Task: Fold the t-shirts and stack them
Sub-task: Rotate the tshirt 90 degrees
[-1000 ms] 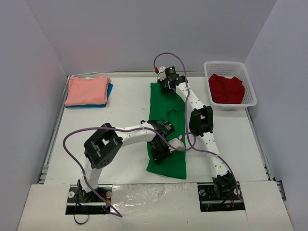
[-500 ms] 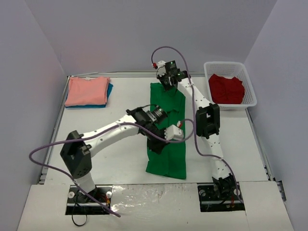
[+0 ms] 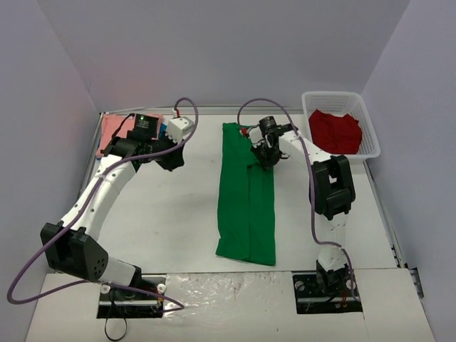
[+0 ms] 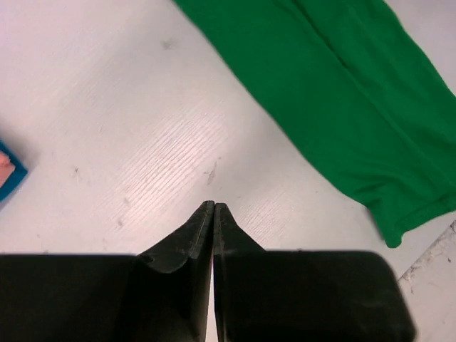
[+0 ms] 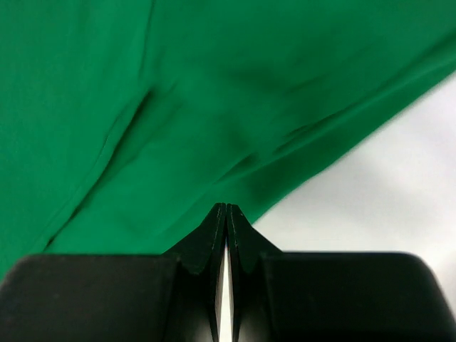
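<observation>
A bright green t-shirt [image 3: 246,192] lies as a long, narrow folded strip in the middle of the table, and it also shows in the left wrist view [image 4: 342,92] and the right wrist view [image 5: 178,107]. My right gripper [image 3: 265,159] is shut, with its tips [image 5: 226,207] at the shirt's upper right edge and no cloth seen between them. My left gripper [image 3: 172,159] is shut and empty over bare table [image 4: 214,204], left of the green shirt. A salmon-pink t-shirt [image 3: 110,133] lies on a teal-blue one [image 4: 10,175] at the far left, partly hidden by the left arm. A red t-shirt [image 3: 335,132] lies in the basket.
The white mesh basket [image 3: 340,95] stands at the far right corner. Grey walls close in the table on three sides. Purple cables loop off both arms. The table's raised rim [image 3: 85,185] runs along the left side.
My left arm has swung away from the green shirt's lower half to the far left, near the pink stack. My right gripper has slid from the shirt's top edge down along its right edge.
</observation>
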Motion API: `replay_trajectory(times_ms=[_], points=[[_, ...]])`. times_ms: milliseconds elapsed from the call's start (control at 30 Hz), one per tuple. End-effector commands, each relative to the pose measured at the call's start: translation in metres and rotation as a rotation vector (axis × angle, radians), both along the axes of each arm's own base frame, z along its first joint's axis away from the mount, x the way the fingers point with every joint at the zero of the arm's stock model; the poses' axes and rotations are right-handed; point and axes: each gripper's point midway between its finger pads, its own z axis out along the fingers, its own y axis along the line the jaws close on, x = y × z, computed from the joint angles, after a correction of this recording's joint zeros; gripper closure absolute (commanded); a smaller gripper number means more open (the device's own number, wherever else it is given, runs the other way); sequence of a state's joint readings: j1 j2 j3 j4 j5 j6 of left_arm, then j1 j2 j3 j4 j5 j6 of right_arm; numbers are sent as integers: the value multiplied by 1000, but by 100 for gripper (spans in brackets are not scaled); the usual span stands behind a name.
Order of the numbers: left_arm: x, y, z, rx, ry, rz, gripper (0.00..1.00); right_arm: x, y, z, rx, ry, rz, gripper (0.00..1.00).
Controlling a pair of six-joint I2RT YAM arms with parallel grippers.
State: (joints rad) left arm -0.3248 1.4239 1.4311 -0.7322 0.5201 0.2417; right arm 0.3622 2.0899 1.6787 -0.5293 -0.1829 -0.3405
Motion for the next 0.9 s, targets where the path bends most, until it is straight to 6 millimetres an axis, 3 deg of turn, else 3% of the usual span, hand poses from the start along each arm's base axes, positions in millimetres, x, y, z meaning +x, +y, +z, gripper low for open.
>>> replay_trajectory(times_ms=[0,167,333,867], points=[[18,24,9,-50,-24,155,98,-51,13,10,41,94,88,100],[29,56,-2,-80,23,286,98,-86,31,5,53,164,179,100],[30,70,-5,-82,6,329,98,-107,49,-7,36,211,250,100],[26,81,-1,-55,-48,350,97,-110,47,-54,-55,298,274,100]])
